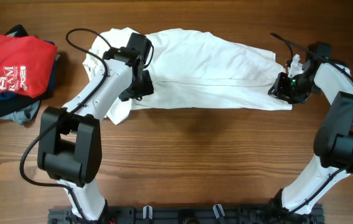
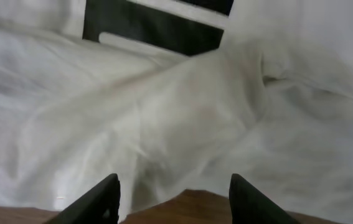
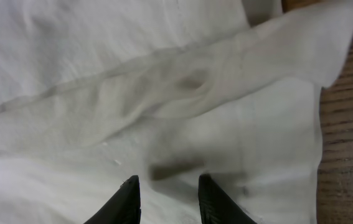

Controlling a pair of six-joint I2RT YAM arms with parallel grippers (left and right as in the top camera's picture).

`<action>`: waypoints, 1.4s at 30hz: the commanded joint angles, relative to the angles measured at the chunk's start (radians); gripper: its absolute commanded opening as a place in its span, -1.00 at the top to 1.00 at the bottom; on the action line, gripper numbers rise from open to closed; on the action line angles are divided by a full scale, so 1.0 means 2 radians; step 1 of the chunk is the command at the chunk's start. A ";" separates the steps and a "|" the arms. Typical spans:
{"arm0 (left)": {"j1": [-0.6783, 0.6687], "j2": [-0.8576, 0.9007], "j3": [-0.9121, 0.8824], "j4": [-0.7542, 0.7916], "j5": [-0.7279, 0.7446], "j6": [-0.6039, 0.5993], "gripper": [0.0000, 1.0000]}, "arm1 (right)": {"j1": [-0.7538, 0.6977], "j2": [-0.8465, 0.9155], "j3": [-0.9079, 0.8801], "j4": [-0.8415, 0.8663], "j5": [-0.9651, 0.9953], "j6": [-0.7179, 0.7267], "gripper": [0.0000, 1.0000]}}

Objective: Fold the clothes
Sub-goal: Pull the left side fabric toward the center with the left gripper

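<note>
Left gripper [image 2: 173, 186], jaws apart, low over one end of the white shirt [image 1: 207, 68]; right gripper [image 3: 167, 186], likewise apart, over the opposite end. Stationed so, likely, to pinch both ends and fold. Shirt spread lengthwise along the table's [image 1: 195, 155] far side.

Left tool [image 2: 173, 182], right tool [image 3: 169, 182]: jaws apart.
</note>
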State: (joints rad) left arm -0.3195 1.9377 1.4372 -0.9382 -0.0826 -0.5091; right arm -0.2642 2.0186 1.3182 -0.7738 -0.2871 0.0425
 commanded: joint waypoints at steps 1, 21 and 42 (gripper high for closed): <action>0.001 0.023 -0.003 0.011 -0.023 0.004 -0.07 | 0.003 -0.006 -0.009 -0.001 0.013 -0.003 0.37; 0.010 0.036 0.020 0.019 -0.040 0.004 0.92 | 0.003 -0.006 -0.009 0.000 0.013 -0.003 0.37; 0.054 -0.002 0.054 0.044 -0.046 0.004 -0.56 | 0.003 -0.006 -0.009 0.000 0.015 -0.007 0.37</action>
State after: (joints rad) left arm -0.2413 2.0033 1.5330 -0.7532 -0.1646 -0.4999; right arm -0.2642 2.0174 1.3170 -0.7734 -0.2867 0.0425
